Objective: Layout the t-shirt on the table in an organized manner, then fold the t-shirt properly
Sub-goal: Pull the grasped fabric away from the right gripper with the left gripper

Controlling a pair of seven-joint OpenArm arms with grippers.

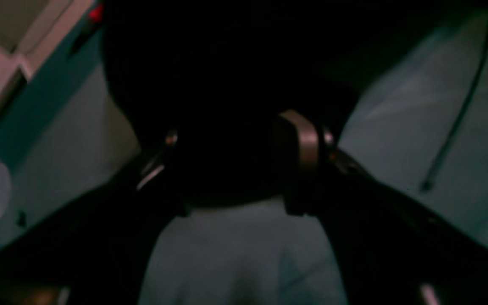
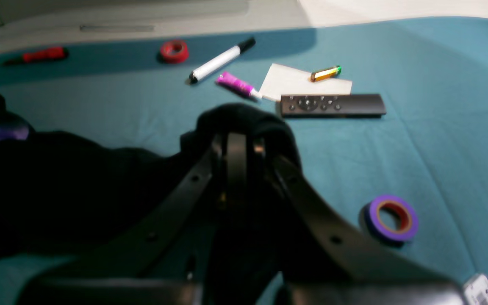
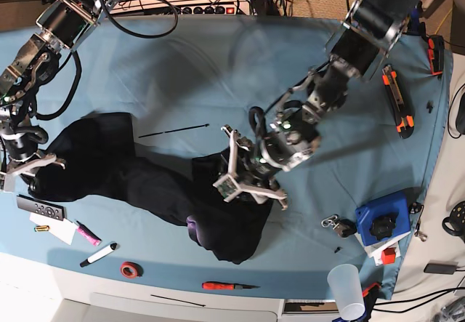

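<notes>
The shirt (image 3: 145, 184) is lying in a crumpled band across the near half of the table (image 3: 218, 67), running from the right gripper (image 3: 29, 168) at one end to the left gripper (image 3: 243, 176) near the middle, with a lumpy wad hanging toward the front edge where a bit of purple print (image 3: 192, 227) peeks out. It's plain soft black fabric, so I'd expect it to be light, floppy and zero help holding any shape: lift one spot and the rest just drags and bunches. The right gripper's jaws are shut tight on a bunched bit of cloth, which the right wrist view shows wrapped over the fingertips. The left gripper's jaws are partly open right over the fabric, and in its wrist view the dark cloth sits between them but they're not pinching it, far as I can tell. For spreading, I'd grab at hems, shoulder seams or sleeve ends, not mid-panel, since a mid-panel pinch likely picks up two layers. Also the remote (image 3: 40, 208) and markers (image 3: 98, 255) sit just beside the right end, easy to sweep.
</notes>
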